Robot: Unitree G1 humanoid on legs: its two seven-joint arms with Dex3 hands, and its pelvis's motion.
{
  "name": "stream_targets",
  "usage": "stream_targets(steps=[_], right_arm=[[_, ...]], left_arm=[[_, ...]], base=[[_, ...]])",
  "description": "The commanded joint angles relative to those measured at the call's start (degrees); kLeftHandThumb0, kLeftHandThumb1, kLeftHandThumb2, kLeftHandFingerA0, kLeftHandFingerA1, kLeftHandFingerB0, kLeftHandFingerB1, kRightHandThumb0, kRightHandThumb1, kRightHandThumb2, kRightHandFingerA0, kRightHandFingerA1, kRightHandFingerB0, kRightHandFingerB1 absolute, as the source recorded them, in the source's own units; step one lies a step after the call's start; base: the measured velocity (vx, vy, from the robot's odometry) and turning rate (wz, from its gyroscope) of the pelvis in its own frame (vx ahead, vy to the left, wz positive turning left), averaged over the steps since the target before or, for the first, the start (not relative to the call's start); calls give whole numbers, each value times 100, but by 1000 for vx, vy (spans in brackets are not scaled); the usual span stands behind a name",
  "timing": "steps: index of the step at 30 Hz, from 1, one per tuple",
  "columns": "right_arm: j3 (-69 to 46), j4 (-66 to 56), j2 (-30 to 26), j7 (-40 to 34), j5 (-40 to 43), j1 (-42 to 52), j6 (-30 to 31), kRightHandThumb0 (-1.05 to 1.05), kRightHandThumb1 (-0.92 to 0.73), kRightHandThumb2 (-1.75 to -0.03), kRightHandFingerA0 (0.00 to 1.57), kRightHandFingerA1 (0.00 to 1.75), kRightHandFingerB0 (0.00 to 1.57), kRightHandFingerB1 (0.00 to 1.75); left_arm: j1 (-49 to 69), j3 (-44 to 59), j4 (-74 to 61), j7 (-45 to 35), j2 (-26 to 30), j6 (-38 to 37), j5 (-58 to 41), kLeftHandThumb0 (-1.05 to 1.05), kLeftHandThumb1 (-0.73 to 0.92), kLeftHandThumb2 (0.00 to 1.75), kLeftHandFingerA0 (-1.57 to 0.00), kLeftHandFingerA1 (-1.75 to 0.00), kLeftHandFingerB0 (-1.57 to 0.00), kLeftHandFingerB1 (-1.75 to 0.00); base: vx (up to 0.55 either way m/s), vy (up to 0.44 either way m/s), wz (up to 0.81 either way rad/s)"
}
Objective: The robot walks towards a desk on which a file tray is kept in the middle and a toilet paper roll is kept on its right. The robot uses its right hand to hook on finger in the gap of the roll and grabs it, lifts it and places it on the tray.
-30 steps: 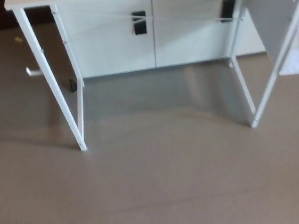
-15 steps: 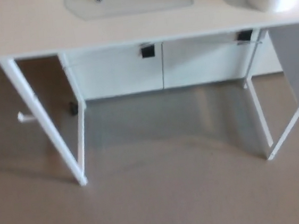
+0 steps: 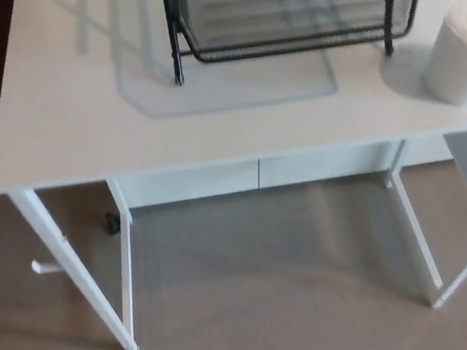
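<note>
File tray [image 3: 284, 19] sitting mid worktop [image 3: 60, 118], top cut off by frame. Toilet paper roll [image 3: 460, 55] w/ right side clipped. Neither robot hand showing, state unknown.

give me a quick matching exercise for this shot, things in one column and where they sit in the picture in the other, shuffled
Things:
1. file tray
2. toilet paper roll
3. desk
4. floor

Places:
A. right edge of the picture, standing on the desk top
B. lower part of the picture, under the desk
C. top middle, black wire, on the desk top
D. white surface that carries both other items

Pairs: 1-C, 2-A, 3-D, 4-B
</note>
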Motion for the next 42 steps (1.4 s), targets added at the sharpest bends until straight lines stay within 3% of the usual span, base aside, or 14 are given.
stream_targets(steps=[1,6,7,10,12,19,20,21,23,29,30,31,32,42], right_arm=[[2,-72,-94,-37,31,56,107,-78,-53,-93,3,20,5,19],[-142,39,-21,10,149,61,-70,-73,-52,-93,0,26,0,21],[42,-10,-102,-58,-68,35,93,-93,-60,-96,8,17,7,12],[22,-39,-109,-53,4,39,139,-79,-53,-93,0,26,1,20],[169,2,-212,9,-131,-152,308,-90,-57,-94,8,18,7,16],[68,6,-203,142,64,-105,195,-82,-56,-95,0,16,0,16],[26,12,-187,130,104,-99,136,-75,-70,-62,0,27,0,20],[-28,2,-158,78,150,-78,99,-75,-51,-93,0,27,0,24],[-22,1,-137,-39,104,-74,96,-75,-51,-94,0,25,0,24],[-57,-34,-133,-31,122,-89,193,-77,-51,-94,0,27,1,21],[-107,45,-135,83,179,-121,192,-78,-66,-60,0,32,0,26],[-157,50,-119,94,221,-92,139,-77,-50,-89,3,23,6,17],[-137,54,-125,60,172,-62,99,-76,-51,-93,0,26,0,22],[-178,1,-157,36,167,-71,192,-74,-51,-93,0,26,1,21]], left_arm=[[92,-18,-178,49,61,44,12,-60,86,65,-28,-60,-29,-51],[51,76,-105,15,19,63,-89,-58,86,65,-28,-60,-28,-51],[34,83,-76,47,13,74,-86,-58,86,65,-29,-60,-29,-50],[56,265,-158,-36,-18,240,-283,-57,85,65,-30,-61,-30,-51],[53,175,-132,-15,-36,67,-128,-58,87,65,-27,-57,-28,-48],[46,343,-131,-45,-77,135,-228,-57,86,65,-30,-60,-30,-50],[45,367,-121,11,-93,169,-240,-57,85,65,-29,-60,-28,-49],[73,367,-158,-17,-84,155,-244,-57,86,65,-32,-62,-30,-51],[50,342,-70,-35,-78,60,-218,-56,88,67,-20,-56,-22,-48],[-2,104,55,105,-25,-51,-43,-60,87,66,-25,-58,-26,-49],[8,196,6,68,-46,13,-165,-58,87,65,-20,-59,-24,-50],[55,227,7,27,-58,-30,-203,-58,88,66,-20,-59,-23,-50],[134,210,4,-36,-54,-125,-193,-59,87,67,-21,-59,-22,-49],[109,190,86,23,-68,-64,-175,-59,87,66,-26,-57,-27,-48]], base=[[163,-137,12],[112,-80,3],[61,-28,-12],[59,-15,-13],[60,1,-10],[132,183,-2],[121,85,6],[128,60,4],[115,36,5],[128,-83,6],[173,-76,24],[135,-221,-10],[131,-195,32],[49,-28,-4]])
